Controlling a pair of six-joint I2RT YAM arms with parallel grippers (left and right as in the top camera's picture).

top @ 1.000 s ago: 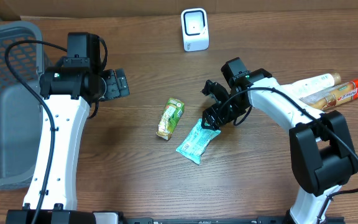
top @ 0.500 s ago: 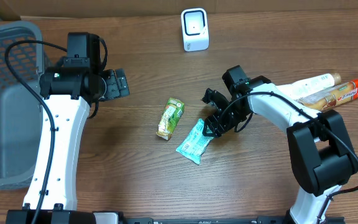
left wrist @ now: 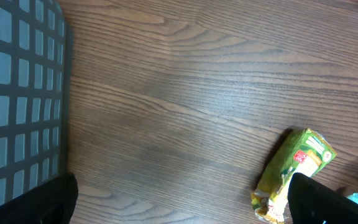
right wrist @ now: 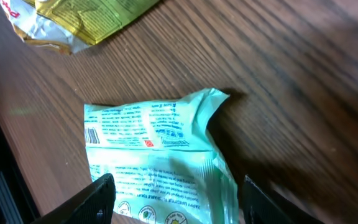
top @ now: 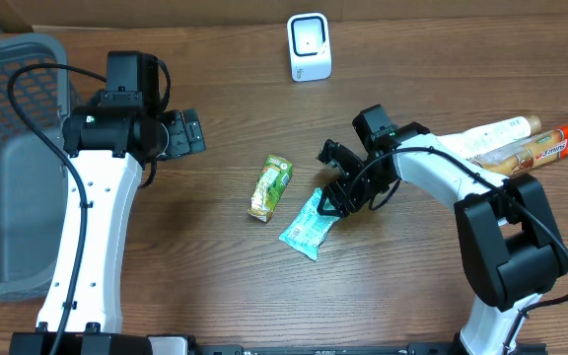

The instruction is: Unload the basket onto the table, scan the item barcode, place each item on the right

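Now R arm [top: 442, 166] stretched low, R gripper [top: 332, 202] fingers apart astride teal packet [top: 304, 229]; L gripper [top: 193, 131] spread wide.

The left arm [top: 95, 247] and right arm [top: 442, 168] are smooth white shells joined by bulky black joint housings [top: 131, 84], with small dark screw holes dotting the left one's white link. Thin black cables [top: 28, 74] loop along both. The left gripper [top: 193, 132] and right gripper [top: 330, 181] are black and angular.
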